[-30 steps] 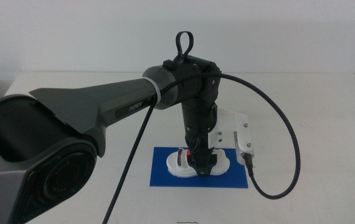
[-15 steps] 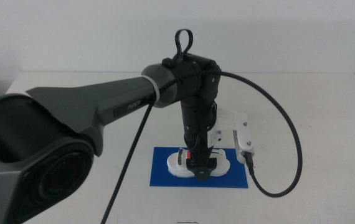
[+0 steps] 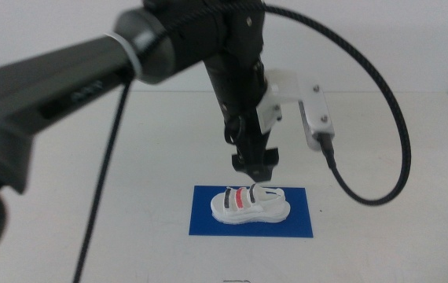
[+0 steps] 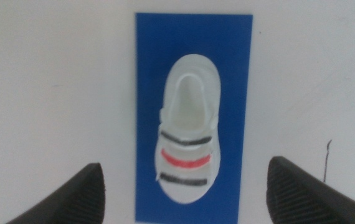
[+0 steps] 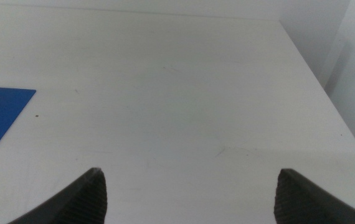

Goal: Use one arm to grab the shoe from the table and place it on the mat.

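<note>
The arm (image 3: pixel 75 86) comes in from the left side and reaches over the middle of the table (image 3: pixel 90 196). Its left gripper (image 3: pixel 254 163) hangs in the air directly above the shoe (image 3: pixel 249 205), not touching it, with free space between the tips and the straps. In the left wrist view the two jaws stand wide apart and hold nothing.

The shoe lies on the mat (image 3: pixel 208 224), on its sole, with its long side along the long side of the mat. In the left wrist view the shoe (image 4: pixel 188 127) sits inside the blue mat (image 4: pixel 146 74) with a blue margin on every side; the toe end is near one short edge.

On the right, the table is bare white up to its far edge. The right gripper (image 5: pixel 190 186) waits there, jaws open and empty, and a corner of the mat (image 5: pixel 3 112) shows in its view.
</note>
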